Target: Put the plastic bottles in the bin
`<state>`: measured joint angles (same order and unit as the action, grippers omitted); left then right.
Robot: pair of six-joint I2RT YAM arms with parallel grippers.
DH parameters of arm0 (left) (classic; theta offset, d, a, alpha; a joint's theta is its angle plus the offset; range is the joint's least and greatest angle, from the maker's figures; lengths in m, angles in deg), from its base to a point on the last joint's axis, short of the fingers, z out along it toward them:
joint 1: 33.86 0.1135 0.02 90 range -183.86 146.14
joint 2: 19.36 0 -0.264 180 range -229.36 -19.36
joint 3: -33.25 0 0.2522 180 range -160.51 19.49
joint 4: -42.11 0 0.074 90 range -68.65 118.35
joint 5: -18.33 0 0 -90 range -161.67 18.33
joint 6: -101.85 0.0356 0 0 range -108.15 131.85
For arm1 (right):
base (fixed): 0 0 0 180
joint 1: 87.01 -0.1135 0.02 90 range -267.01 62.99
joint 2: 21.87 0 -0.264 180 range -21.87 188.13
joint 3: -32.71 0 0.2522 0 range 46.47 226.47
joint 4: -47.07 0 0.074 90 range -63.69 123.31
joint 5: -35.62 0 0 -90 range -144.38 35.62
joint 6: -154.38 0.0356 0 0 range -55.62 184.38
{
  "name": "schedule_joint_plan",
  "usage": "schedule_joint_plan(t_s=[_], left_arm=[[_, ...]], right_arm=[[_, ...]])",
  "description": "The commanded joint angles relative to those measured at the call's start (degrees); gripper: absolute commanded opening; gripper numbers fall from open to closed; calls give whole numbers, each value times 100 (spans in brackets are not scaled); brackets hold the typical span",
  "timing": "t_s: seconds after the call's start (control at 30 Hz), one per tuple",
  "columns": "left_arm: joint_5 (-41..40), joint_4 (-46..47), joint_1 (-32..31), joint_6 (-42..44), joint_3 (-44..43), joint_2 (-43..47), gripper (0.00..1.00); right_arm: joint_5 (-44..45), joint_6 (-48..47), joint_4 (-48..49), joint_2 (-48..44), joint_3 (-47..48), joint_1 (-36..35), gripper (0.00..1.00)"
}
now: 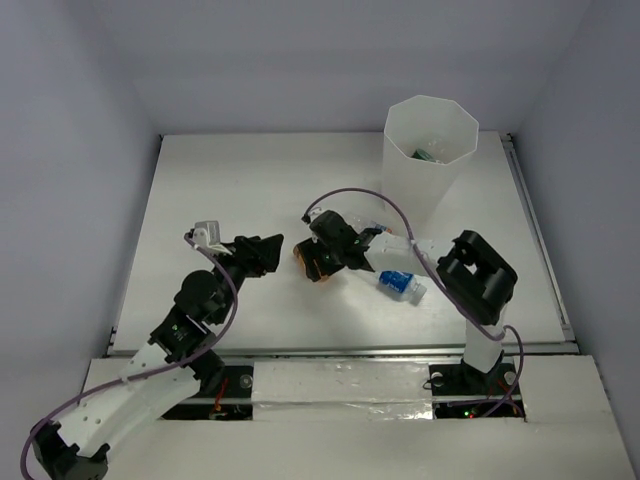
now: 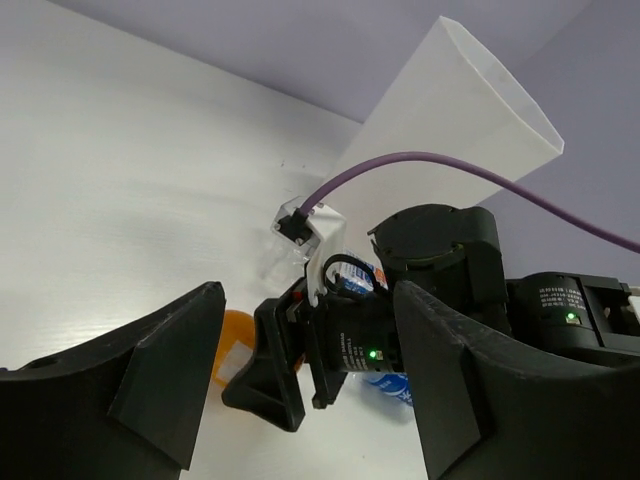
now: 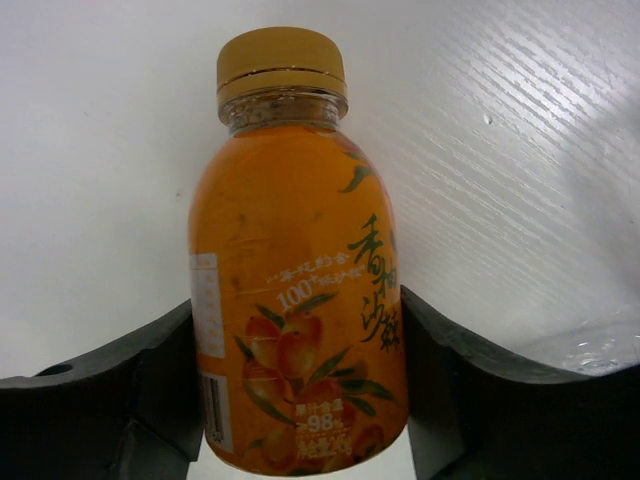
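Observation:
An orange juice bottle [image 3: 290, 290] with a yellow cap lies on the white table between my right gripper's [image 3: 295, 345] fingers, which press on both its sides. From above, the right gripper [image 1: 312, 262] covers most of the orange bottle [image 1: 298, 260]. A clear bottle with a blue label [image 1: 400, 285] lies under the right arm. The tall white bin [image 1: 430, 165] stands at the back right with a bottle inside [image 1: 432, 152]. My left gripper [image 1: 265, 250] is open and empty, just left of the right gripper; its wrist view shows the orange bottle [image 2: 232, 350] and the bin [image 2: 450, 130].
Another clear bottle [image 3: 590, 350] lies just right of the right gripper. The right arm's purple cable [image 2: 450, 165] loops above its wrist. Side walls enclose the table [image 1: 210, 200].

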<state>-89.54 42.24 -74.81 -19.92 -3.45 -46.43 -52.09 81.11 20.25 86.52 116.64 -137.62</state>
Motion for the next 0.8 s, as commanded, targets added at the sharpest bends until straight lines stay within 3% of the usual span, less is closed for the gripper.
schedule_joint_plan(t_s=[0.0, 0.2, 0.33, 0.5, 0.67, 0.77], left_arm=[[-94, -141, -36, 48, 17, 272, 66], [415, 96, -36, -5, 158, 291, 65], [916, 508, -36, -241, 360, -87, 66], [1453, 1633, -150, -707, 799, -658, 66], [936, 1977, -782, -752, 677, -1686, 67], [618, 2170, -1204, -778, 458, -2573, 77]], right_arm=[[167, 111, 207, -380, 304, -19, 61], [948, -125, 76, -1477, 892, -19, 59], [1975, -451, -249, -2094, 1577, 217, 58], [1969, -522, -311, -2701, 1842, 1392, 57], [1881, -539, -250, -2930, 1930, 2344, 57], [1846, -557, -328, -2807, 2035, 2845, 57]])
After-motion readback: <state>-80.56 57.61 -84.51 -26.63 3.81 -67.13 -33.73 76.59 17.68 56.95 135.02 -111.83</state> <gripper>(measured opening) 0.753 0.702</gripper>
